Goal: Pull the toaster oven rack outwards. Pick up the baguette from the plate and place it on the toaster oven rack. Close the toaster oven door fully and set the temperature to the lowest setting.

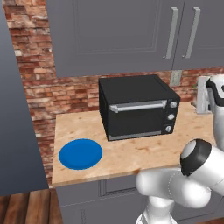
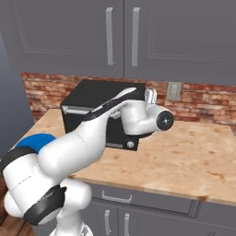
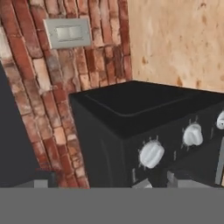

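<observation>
1. Nearest the hand camera is a small round white knob (image 3: 151, 154) with tick marks around it, on the front strip of the black boxy toaster oven (image 3: 131, 105). A second like knob (image 3: 192, 134) sits just beside it. Behind are a red brick wall (image 3: 26, 96) with a grey switch plate (image 3: 68, 33), and a speckled tan stone counter (image 3: 175, 39).
2. From the left base camera, the oven stands on the counter against the wall. Its black drop-down toaster oven door (image 1: 135, 120) is up and shut, with the long silver bar handle (image 1: 138, 106) along the top edge. Three knobs run down the right strip. A flat round bright blue plate (image 1: 81, 154) lies on the counter to the oven's left, close to its front left corner.
3. From the right base camera, the white arm reaches across the oven front. The two-finger gripper (image 2: 150, 96) hovers by the oven's upper right corner, fingers spread and holding nothing.
4. Handling, as a judgement: a knob is small, rigid and smooth, so it may slip. Pinch it squarely across its sides and turn slowly. Which knob sets temperature probably cannot be read here, since the markings are too small.
</observation>
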Tool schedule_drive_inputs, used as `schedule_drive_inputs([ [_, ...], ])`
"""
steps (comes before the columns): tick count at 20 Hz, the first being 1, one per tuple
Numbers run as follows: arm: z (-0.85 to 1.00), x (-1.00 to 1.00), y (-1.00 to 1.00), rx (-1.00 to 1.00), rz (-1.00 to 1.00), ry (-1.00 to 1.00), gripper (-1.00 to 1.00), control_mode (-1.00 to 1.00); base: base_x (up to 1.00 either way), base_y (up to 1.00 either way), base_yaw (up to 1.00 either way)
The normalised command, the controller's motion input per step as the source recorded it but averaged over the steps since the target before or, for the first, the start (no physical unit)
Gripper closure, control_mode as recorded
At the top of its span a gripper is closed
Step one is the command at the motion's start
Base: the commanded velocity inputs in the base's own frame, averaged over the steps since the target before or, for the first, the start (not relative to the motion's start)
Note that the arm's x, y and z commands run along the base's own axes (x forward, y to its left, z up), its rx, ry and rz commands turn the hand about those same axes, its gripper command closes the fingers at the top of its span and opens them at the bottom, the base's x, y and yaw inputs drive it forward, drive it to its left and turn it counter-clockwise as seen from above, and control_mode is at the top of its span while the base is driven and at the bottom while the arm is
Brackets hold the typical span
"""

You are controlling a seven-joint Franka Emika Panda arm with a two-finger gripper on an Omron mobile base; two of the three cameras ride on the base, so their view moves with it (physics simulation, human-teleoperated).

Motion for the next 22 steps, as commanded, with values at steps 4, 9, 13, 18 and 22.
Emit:
schedule_drive_inputs([
  [4, -0.25, -1.00, 0.09, 0.01, 0.00, -0.19, -1.00, -1.00, 0.00, 0.00, 0.00],
  [9, -0.05, -0.59, 0.26, 0.22, -0.07, -0.15, -1.00, -1.00, 0.00, 0.00, 0.00],
  [13, 0.00, -0.01, 0.16, 0.37, -0.13, -0.13, -1.00, -1.00, 0.00, 0.00, 0.00],
  [18, -0.06, 0.00, 0.05, 0.40, -0.15, -0.16, -1.00, -1.00, 0.00, 0.00, 0.00],
  [22, -0.10, 0.00, 0.00, 0.23, -0.07, -0.08, -1.00, -1.00, 0.00, 0.00, 0.00],
])
